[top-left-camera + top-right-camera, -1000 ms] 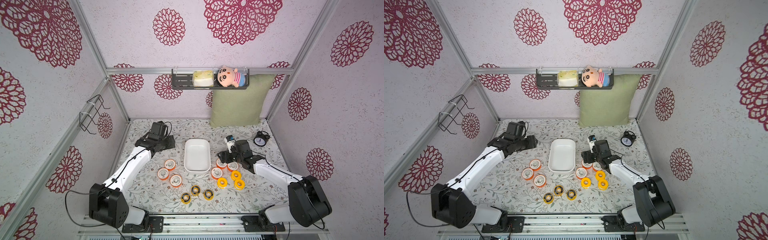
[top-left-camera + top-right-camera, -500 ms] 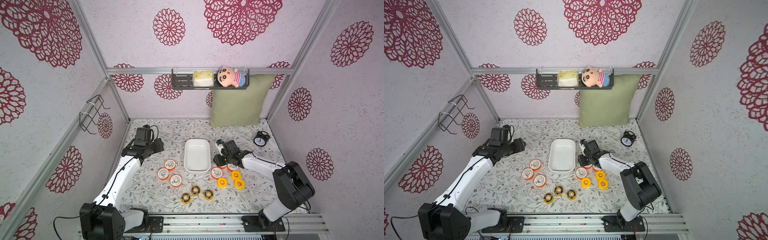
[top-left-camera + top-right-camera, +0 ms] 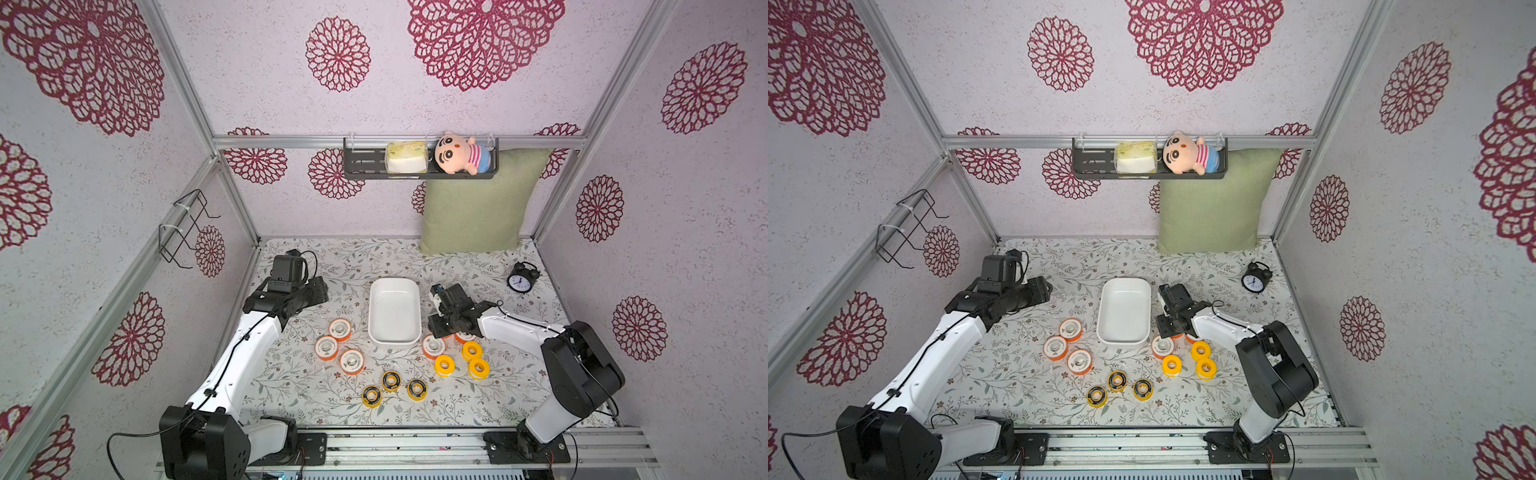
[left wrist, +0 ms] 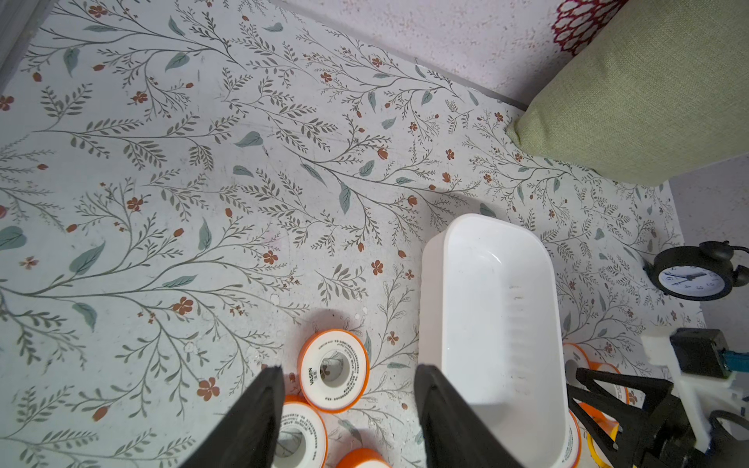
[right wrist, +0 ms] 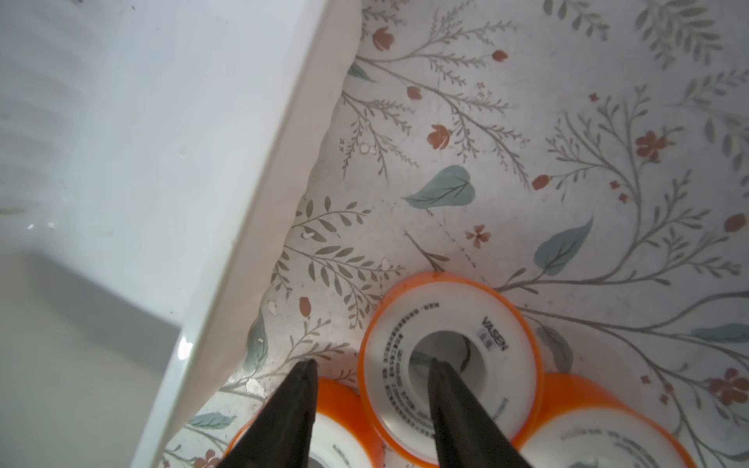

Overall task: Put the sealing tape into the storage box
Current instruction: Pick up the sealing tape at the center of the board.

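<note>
Straddling the wall of an orange sealing tape roll, the right gripper has one fingertip in the centre hole and one outside the rim. Its jaws are partly apart and not yet clamped, which I judge to be a pinch being set up. The roll lies flat on the floral table, just beside the empty storage box; it has a printed white face and an orange rim. The left gripper hangs wide and empty.

We see bright, even light in both top views, with soft grey shadows on the table. Straight wall rails bend a little near the edges. In the right wrist view the storage box looks blurry up close, with tiny shiny spots.
</note>
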`<state>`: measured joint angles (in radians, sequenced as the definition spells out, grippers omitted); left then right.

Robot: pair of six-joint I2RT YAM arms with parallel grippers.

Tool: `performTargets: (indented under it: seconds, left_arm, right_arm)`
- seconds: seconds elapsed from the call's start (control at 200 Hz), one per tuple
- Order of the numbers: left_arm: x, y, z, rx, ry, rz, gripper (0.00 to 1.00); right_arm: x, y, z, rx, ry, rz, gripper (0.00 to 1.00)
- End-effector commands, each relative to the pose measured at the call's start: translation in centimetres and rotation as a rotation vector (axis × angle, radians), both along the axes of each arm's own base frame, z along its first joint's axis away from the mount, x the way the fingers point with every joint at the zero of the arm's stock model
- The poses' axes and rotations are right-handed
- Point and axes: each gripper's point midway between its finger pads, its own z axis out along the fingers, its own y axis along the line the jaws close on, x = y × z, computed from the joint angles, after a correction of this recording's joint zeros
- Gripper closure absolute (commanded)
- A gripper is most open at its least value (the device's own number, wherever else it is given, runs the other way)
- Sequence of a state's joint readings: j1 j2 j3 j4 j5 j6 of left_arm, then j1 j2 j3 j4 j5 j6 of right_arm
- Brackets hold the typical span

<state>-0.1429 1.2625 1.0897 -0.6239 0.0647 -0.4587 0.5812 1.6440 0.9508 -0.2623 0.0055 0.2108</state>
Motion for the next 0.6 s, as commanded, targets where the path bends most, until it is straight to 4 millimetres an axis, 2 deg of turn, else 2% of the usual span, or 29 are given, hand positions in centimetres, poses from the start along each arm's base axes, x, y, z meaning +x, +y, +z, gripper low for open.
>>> performTargets:
  seconds: [0.0,0.42,0.595]
  left_arm:
    - [0.3,0.0,0.0,0.0,-0.017,-0.012,0.41]
    - [0.3,0.1,-0.1,0.005,-0.017,-0.01,0.41]
    - [0.4,0.1,-0.2,0.01,-0.015,-0.009,0.41]
  right_arm:
    - [0.7,0.1,0.8,-0.012,-0.018,-0.03,0.49]
    - [1.2,0.6,-0.4,-0.041,0.014,-0.039,0.58]
    - [1.1,0.3,-0.1,-0.053,0.001,-0.047,0.59]
